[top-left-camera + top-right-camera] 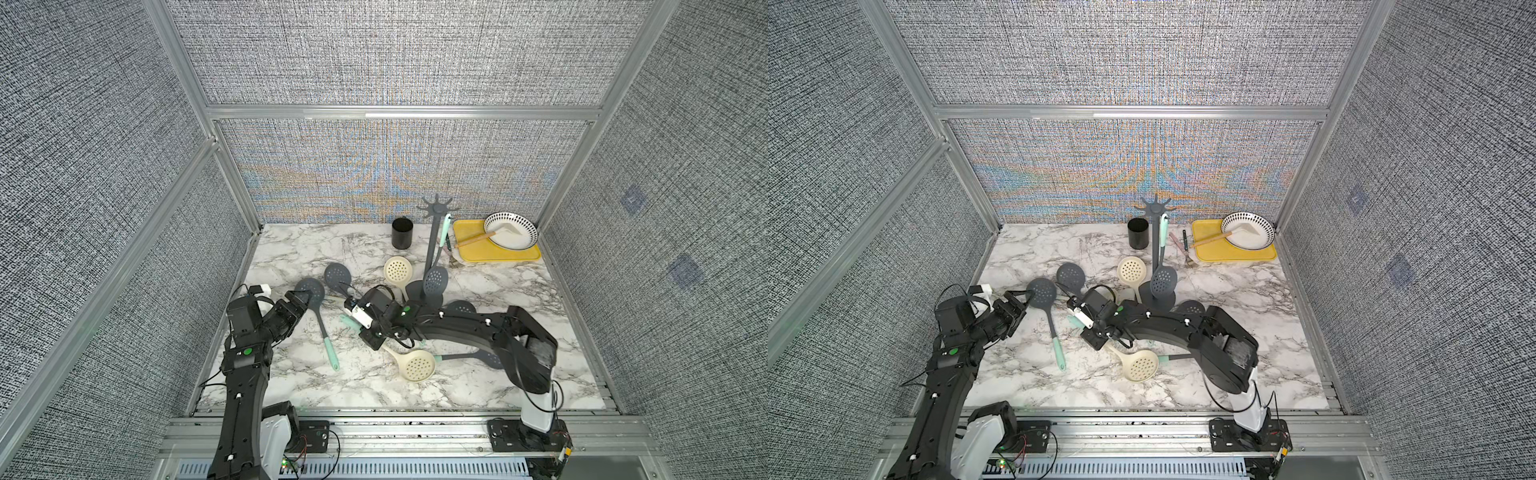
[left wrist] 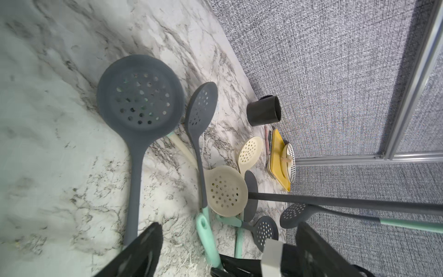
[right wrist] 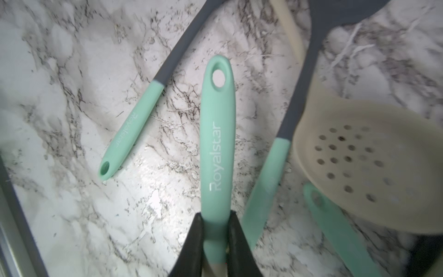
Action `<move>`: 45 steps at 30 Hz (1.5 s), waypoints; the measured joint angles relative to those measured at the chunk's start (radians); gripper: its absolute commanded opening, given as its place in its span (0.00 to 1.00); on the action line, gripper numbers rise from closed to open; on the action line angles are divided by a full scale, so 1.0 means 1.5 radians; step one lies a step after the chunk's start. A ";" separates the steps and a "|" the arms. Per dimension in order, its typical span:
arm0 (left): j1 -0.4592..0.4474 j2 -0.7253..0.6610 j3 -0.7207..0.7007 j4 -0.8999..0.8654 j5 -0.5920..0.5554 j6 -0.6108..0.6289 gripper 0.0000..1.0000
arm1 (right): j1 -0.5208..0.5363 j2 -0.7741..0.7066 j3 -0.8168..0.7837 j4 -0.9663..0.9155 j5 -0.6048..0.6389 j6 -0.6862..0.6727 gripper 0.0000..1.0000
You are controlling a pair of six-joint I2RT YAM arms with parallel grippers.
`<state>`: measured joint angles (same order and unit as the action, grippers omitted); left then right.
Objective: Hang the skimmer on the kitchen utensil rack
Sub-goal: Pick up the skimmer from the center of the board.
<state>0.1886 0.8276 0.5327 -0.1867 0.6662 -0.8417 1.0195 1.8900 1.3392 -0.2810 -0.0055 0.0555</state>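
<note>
**Handle pinched, hook not yet reached**

Far left: left gripper [image 1: 301, 298], spread wide and empty, at the rim of a dark grey skimmer [image 1: 310, 289] flat on the marble table [image 1: 291, 390]. Arm on the move, clear of the way to the hooks.

Toward the middle: right gripper [image 3: 215, 215], pinching the mint handle of the cream skimmer [image 3: 217, 134] from both sides, close to the cream shaft. Good reason for so low a grip: hanging hole left free, pointing out ahead of the grip, ready for threading. Lifted or resting on the table? Hard to tell from the wrist view, too close and blurred.

Further right, toward the back wall: kitchen utensil rack [image 1: 432, 245], upright, right of a black cup [image 1: 402, 232] and left of a yellow tray [image 1: 498, 253]. A second grey skimmer [image 1: 435, 280] hanging from one hook, head down beside the pole; other hooks of the crown bare, so room enough.

Step in hand, by judgement: securing the grip. Then needed: lifting clear of the neighbouring handles, carrying across, lowering the hole over a bare hook without knocking the thin pole.
</note>
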 measured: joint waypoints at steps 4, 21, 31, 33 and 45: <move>-0.105 0.010 -0.001 0.024 -0.004 -0.001 0.91 | -0.010 -0.062 -0.078 0.074 0.015 0.020 0.00; -0.277 0.188 -0.023 0.256 -0.041 -0.088 0.55 | -0.013 -0.128 -0.134 0.197 -0.012 0.057 0.00; -0.315 0.232 -0.012 0.312 -0.057 -0.103 0.02 | -0.012 -0.132 -0.146 0.209 -0.020 0.061 0.00; -0.318 0.230 -0.011 0.312 -0.058 -0.102 0.02 | -0.012 -0.139 -0.158 0.222 -0.018 0.061 0.06; -0.332 0.193 -0.001 0.313 -0.058 -0.088 0.02 | -0.024 -0.124 -0.169 0.257 -0.040 0.079 0.34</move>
<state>-0.3096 1.1164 0.5308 0.2821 0.5789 -0.9741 0.9836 1.7035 1.0851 0.1047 -0.0654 0.1734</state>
